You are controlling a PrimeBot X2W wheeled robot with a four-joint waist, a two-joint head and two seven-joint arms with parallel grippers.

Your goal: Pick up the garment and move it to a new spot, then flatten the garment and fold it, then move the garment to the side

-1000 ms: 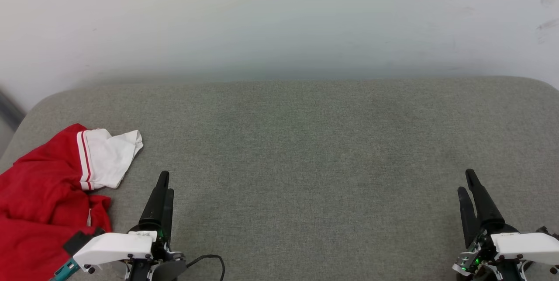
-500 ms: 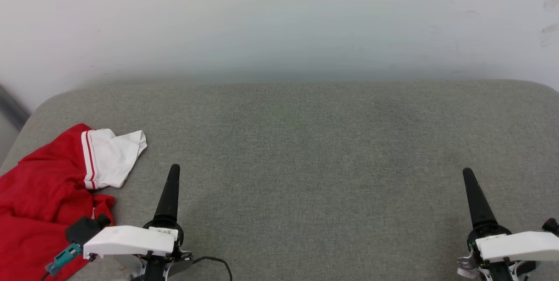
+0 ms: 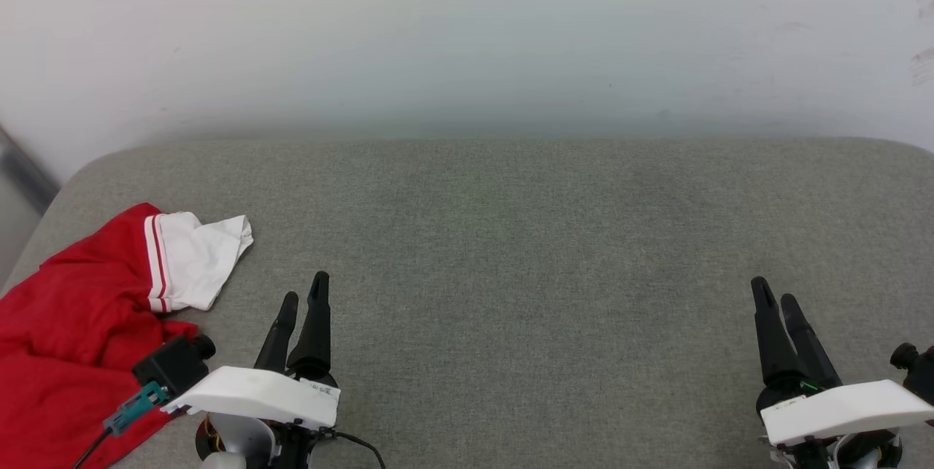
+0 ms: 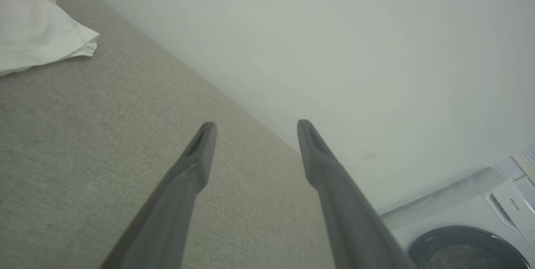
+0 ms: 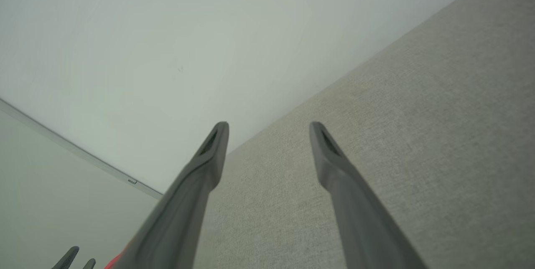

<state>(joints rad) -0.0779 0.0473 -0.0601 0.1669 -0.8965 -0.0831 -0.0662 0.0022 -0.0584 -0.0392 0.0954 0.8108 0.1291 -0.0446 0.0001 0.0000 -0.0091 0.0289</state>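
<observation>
Fingers point(image 3: 315, 323) of left gripper point(image 3: 305, 288) parted, empty, just right of garment point(image 3: 66, 338), not touching. Right gripper point(image 3: 773, 292) well apart from garment, far right; fingers spread, holding nothing. Garment crumpled at left edge of grey bench point(image 3: 511, 235), white sleeve uppermost. Pale wall point(image 3: 467, 31) beyond garment.

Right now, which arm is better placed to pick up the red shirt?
Left. The left gripper is open and close beside the garment; the right gripper, also open, is far away on the opposite side.
</observation>
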